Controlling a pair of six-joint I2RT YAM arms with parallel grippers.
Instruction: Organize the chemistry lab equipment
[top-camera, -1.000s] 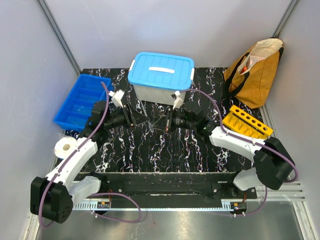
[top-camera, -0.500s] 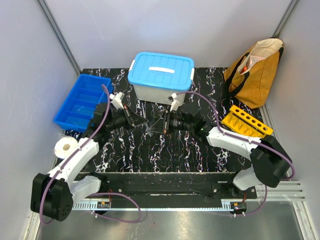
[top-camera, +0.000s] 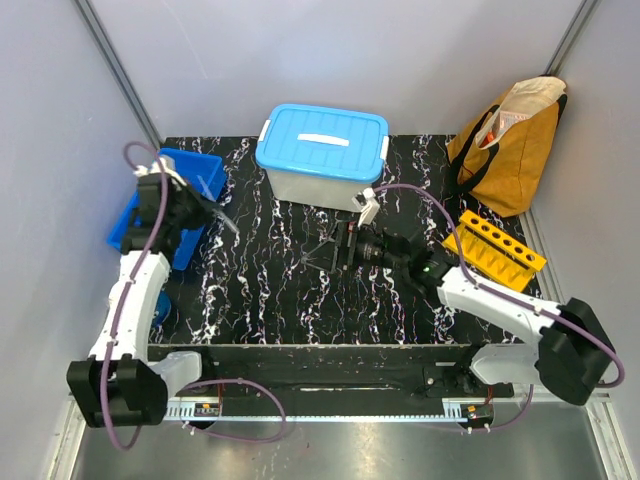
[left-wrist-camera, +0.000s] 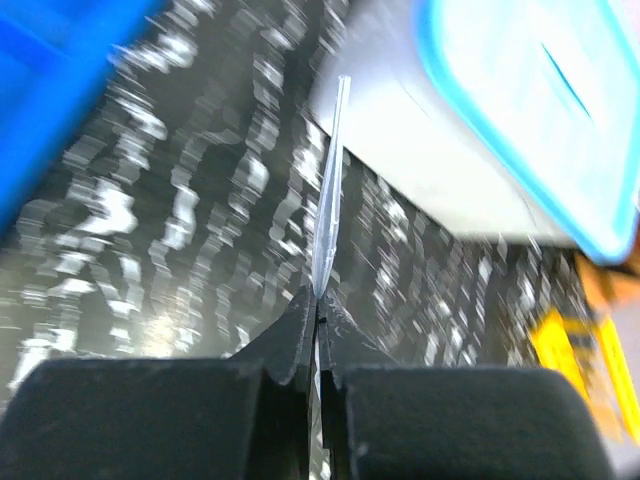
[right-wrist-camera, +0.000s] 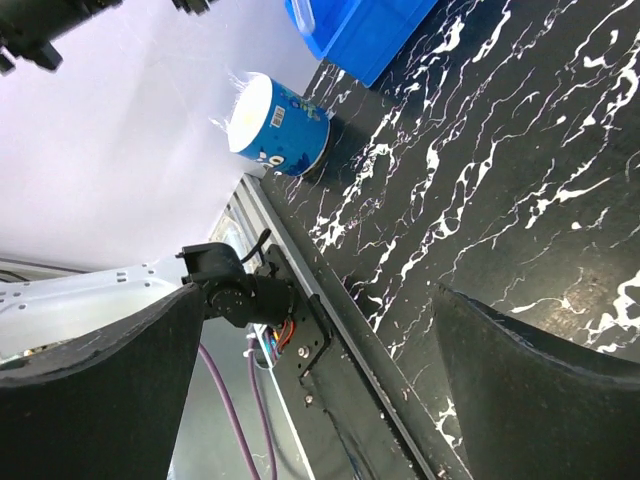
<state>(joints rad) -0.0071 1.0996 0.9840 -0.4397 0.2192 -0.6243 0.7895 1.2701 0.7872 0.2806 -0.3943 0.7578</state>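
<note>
Marble table (top-camera: 300, 300), left end effector (left-wrist-camera: 318, 308) pinching pipette (left-wrist-camera: 329, 200), right end effector (top-camera: 319, 256) spread, empty

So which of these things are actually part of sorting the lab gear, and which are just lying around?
Likely part of the job:
- clear pipette, clamped in the left gripper
- blue bin
- yellow tube rack
- blue-lidded box
- right gripper, open and empty

Probably just lying about:
- tan tote bag
- blue-labelled roll

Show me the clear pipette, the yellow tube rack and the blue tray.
clear pipette (left-wrist-camera: 330, 190), left wrist view, middle of its stem.
yellow tube rack (top-camera: 495, 243), top external view, its holed top.
blue tray (top-camera: 195, 158), top external view, far rim.
</note>
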